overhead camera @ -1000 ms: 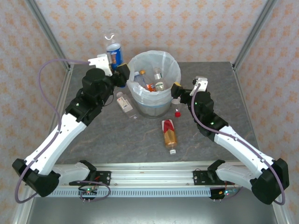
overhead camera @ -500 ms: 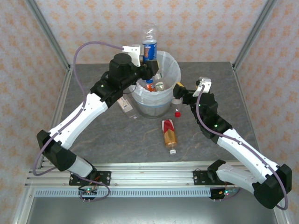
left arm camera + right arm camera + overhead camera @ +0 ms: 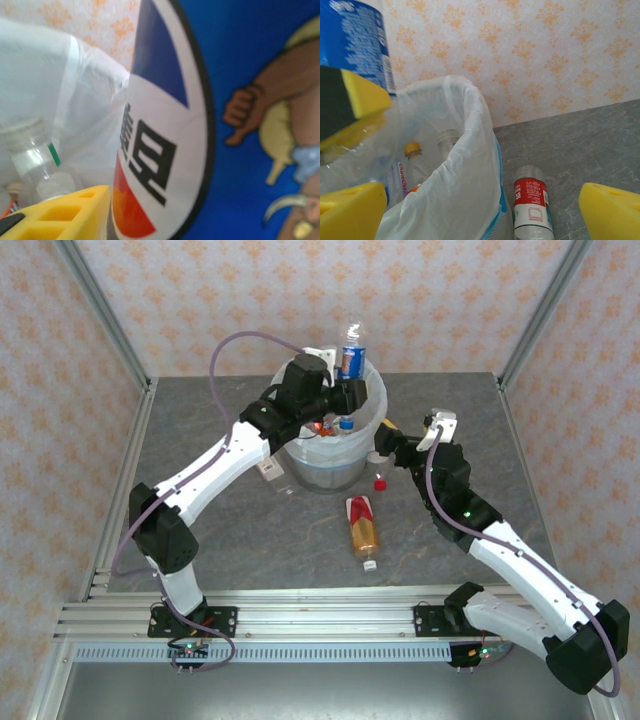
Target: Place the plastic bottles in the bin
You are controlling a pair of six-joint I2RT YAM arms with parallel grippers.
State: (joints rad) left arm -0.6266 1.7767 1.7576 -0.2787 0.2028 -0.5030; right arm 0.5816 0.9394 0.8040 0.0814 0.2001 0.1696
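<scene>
a grey marbled tabletop [image 3: 220, 530], with peach floral wallpaper [image 3: 200, 300] all round. the left gripper [image 3: 345, 390] clamps a blue-labelled clear plastic bottle [image 3: 351, 360] upright over the round translucent bag-lined bin [image 3: 330, 468]. the right gripper [image 3: 380, 440] gapes wide and empty beside the bin. an amber-filled plastic bottle [image 3: 364, 527] lies on the tabletop nearby.

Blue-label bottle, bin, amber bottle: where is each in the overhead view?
blue-label bottle [image 3: 351, 362], top external view, on its blue label.
bin [image 3: 328, 468], top external view, on its front wall.
amber bottle [image 3: 366, 532], top external view, on its amber-filled body.
</scene>
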